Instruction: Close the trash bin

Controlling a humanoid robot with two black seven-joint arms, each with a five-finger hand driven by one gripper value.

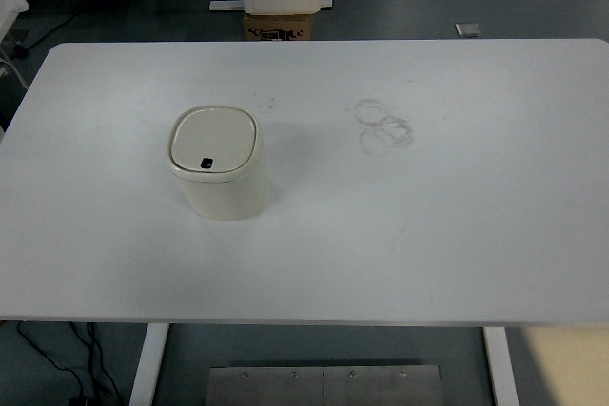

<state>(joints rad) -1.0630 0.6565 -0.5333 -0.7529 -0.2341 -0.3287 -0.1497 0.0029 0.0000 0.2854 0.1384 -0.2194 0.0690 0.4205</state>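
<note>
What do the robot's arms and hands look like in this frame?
Only a black-and-white bit of an arm or hand shows at the top left edge of the head view now, so their appearance cannot be fully described from it. The white table, faint ring marks on it and the cream trash bin with its lid down are visible.

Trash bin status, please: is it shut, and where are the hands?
Both hands clear of the bin. Trash bin on the table, lid down flat. Nothing in the way.
</note>
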